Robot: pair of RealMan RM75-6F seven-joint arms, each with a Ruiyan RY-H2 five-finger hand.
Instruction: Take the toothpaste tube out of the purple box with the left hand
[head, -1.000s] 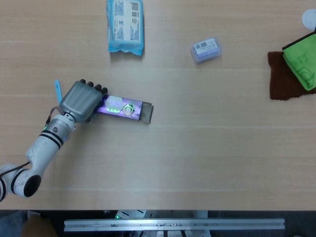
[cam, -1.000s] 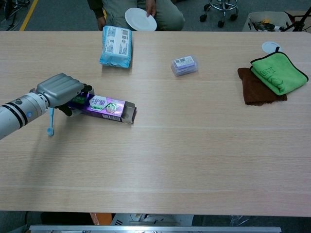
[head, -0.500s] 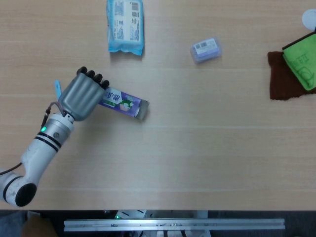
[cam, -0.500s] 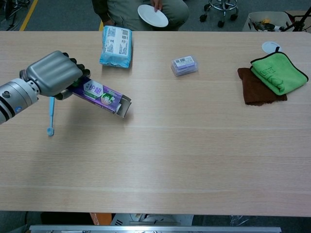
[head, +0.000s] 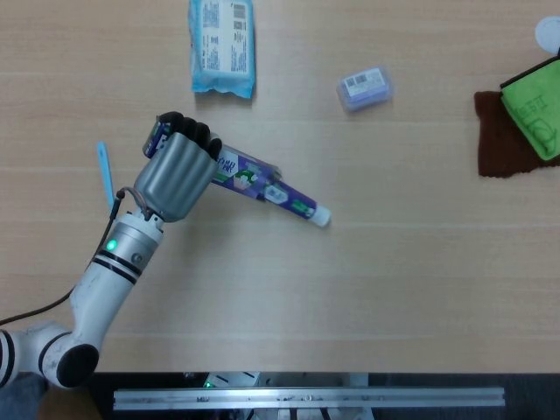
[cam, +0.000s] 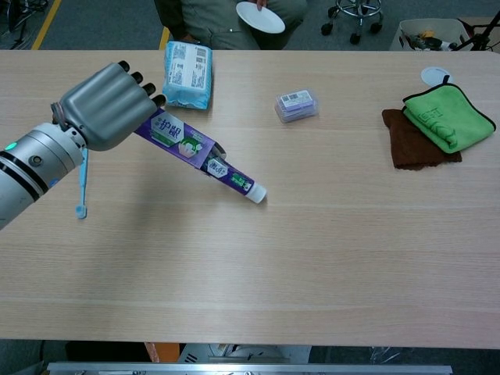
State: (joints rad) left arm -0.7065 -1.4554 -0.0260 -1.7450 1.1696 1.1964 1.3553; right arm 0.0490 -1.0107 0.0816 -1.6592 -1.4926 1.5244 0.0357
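Observation:
My left hand (head: 175, 175) (cam: 105, 105) grips the closed end of the purple box (head: 238, 171) (cam: 176, 135) and holds it lifted, tilted down to the right. The toothpaste tube (head: 294, 203) (cam: 234, 180) sticks partly out of the box's open end. Its white cap (head: 321, 216) (cam: 258, 195) is at or near the table. My right hand shows in neither view.
A blue toothbrush (head: 106, 171) (cam: 81, 187) lies left of the hand. A blue packet (head: 222, 44) (cam: 186, 74) and a small lilac box (head: 365, 87) (cam: 296, 104) lie further back. Green and brown cloths (head: 518, 122) (cam: 431, 125) are at the far right. A person holding a white plate (cam: 262, 16) sits behind the table.
My left hand has lifted the box off the table and tipped its open end down. The toothpaste tube has slid partly out of that end.

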